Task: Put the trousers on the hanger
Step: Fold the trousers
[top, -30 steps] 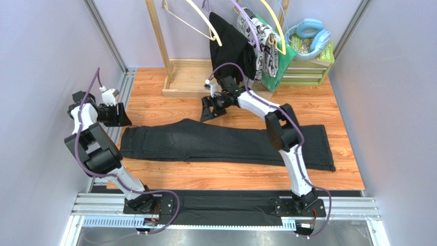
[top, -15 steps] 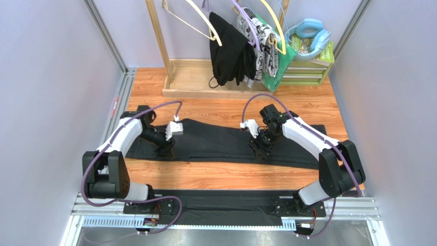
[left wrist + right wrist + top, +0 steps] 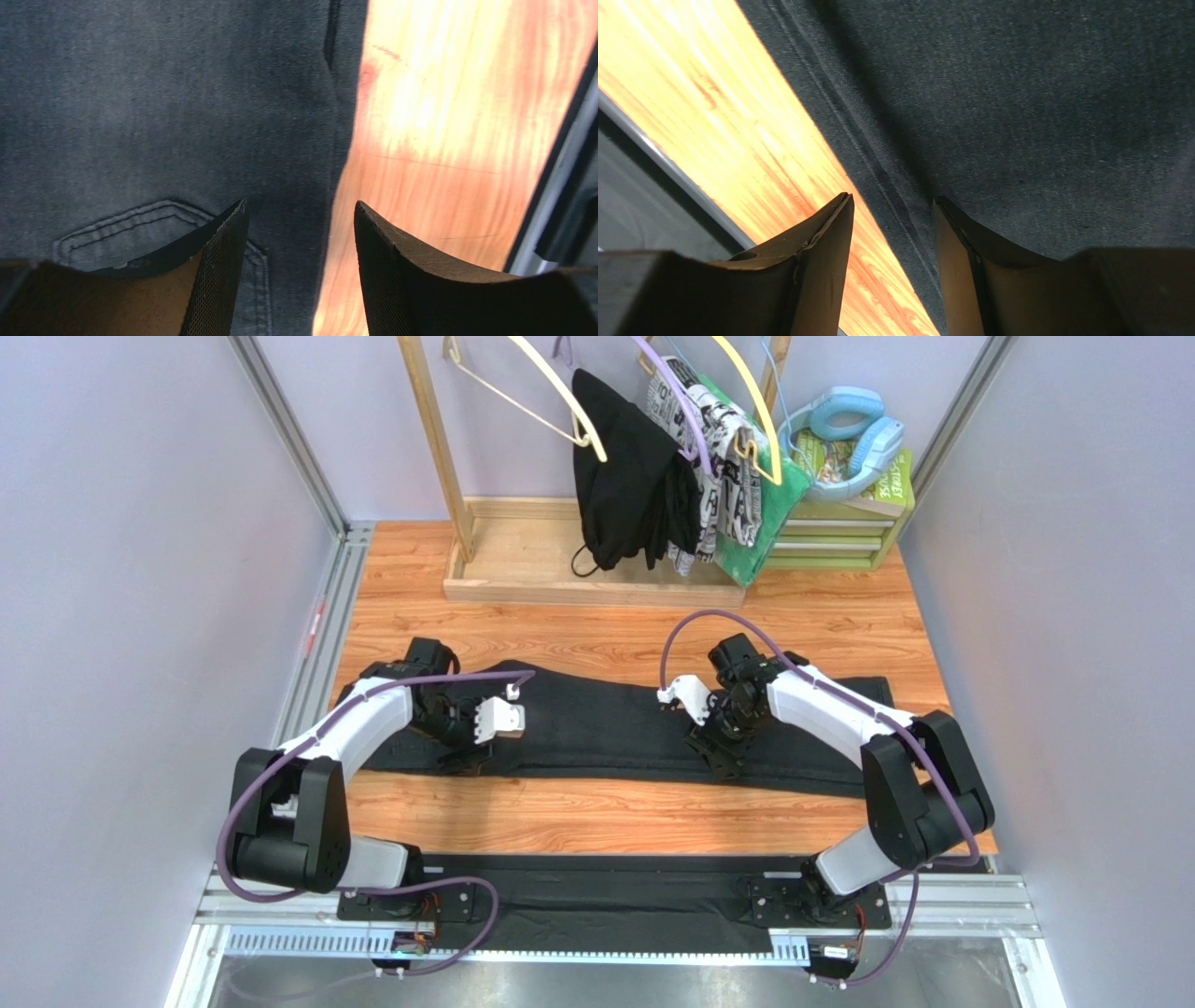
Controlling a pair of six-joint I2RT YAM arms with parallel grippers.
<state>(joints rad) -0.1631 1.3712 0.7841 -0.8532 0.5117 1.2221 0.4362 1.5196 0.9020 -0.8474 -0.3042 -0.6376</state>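
trousers (image 3: 603,725): Flat across the middle of the wooden table (image 3: 631,819), waist toward the left side, leg ends toward the right. Not on any hanger.
hanger (image 3: 575,413): Up on the wooden rack (image 3: 428,448) at the far edge, well apart from the trousers and from both arms.
edges: A bare strip of wood runs along the trousers' near edge, and a wider one lies between their far edge and the rack's base. The waist end sits close to the table's left border, and the leg ends stop just short of the right one.
left gripper (image 3: 474,751): Arm bent low and reaching in from the left, fingers pointing down over the near edge by the waist. Jaws apart, nothing held.
right gripper (image 3: 723,756): Elbow out to the right, forearm swung inward, down over the near edge at mid-leg. Jaws parted, nothing between them.
left wrist view: The left gripper (image 3: 300,204) straddles the cloth's edge, with a stitched back pocket (image 3: 158,231) under one finger and wood under the other.
right wrist view: The right gripper (image 3: 892,199) brackets the side seam, wood just beside it. Contact with the cloth, I cannot tell.
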